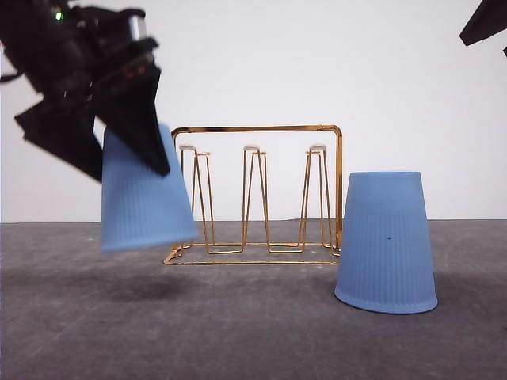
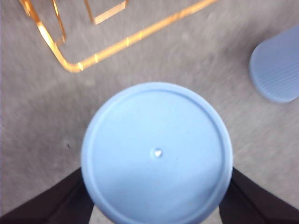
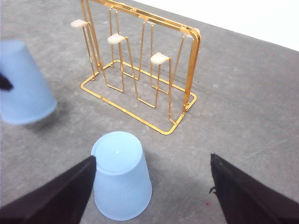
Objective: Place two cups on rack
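Note:
My left gripper (image 1: 131, 168) is shut on one light-blue ribbed cup (image 1: 142, 198), which hangs upside down and slightly tilted above the table, just left of the rack (image 1: 257, 194). In the left wrist view the cup's round base (image 2: 156, 151) sits between my dark fingers (image 2: 60, 205). The gold wire rack stands mid-table with its white-tipped pegs bare. The other cup (image 1: 386, 241) stands upside down on the table at the rack's right end. My right gripper (image 3: 152, 161) is open and high above that cup (image 3: 121, 175), which shows near one finger.
The grey table (image 1: 253, 332) runs back to a white wall. A dark part of the right arm (image 1: 483, 20) sits in the front view's upper right corner. The held cup (image 3: 23, 86) also appears in the right wrist view, beside the rack (image 3: 140, 70).

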Controlling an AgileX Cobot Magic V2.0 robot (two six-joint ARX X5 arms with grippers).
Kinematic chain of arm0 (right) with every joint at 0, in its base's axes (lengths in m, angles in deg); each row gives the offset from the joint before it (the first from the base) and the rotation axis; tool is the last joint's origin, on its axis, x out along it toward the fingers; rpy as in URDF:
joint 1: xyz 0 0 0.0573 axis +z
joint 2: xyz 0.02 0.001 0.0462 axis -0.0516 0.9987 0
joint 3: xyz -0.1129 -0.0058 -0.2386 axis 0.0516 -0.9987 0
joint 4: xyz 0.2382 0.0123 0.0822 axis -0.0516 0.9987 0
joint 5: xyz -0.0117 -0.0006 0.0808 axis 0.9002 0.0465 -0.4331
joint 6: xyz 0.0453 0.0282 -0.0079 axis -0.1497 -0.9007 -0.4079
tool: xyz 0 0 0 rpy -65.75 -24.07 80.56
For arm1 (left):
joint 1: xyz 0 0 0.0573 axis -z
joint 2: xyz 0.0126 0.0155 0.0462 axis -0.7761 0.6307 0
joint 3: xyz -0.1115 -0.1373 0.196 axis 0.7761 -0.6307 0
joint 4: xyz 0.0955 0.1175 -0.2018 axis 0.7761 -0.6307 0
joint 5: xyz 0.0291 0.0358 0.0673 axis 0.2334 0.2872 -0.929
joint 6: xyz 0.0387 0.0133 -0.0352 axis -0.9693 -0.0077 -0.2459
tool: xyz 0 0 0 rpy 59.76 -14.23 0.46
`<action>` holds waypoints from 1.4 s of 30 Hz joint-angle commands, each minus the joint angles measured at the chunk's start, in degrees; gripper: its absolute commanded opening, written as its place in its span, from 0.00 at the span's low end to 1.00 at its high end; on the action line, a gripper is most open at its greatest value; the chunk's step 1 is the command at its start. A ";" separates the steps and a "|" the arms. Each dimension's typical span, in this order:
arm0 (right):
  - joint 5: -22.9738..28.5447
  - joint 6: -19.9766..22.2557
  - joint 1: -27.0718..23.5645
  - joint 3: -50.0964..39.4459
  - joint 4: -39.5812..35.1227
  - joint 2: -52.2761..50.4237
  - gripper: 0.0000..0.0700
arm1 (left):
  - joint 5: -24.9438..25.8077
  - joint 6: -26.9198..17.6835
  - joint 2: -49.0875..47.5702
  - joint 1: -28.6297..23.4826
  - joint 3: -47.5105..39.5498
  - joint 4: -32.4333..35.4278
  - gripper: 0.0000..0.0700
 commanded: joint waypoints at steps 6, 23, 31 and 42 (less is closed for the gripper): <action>0.09 -0.44 0.30 0.68 -0.77 0.17 0.71 | -6.18 -0.02 0.83 0.42 12.19 -7.50 0.50; 0.11 -0.52 0.30 0.68 -1.00 0.17 0.71 | -11.67 0.24 6.34 -1.16 22.78 -3.06 0.57; 0.09 -0.61 0.30 0.68 -0.98 0.17 0.71 | -11.61 0.26 12.98 -1.20 22.78 1.02 0.56; 0.11 -0.61 0.30 0.68 -1.00 0.17 0.71 | -11.61 0.24 20.39 -1.18 22.78 1.55 0.56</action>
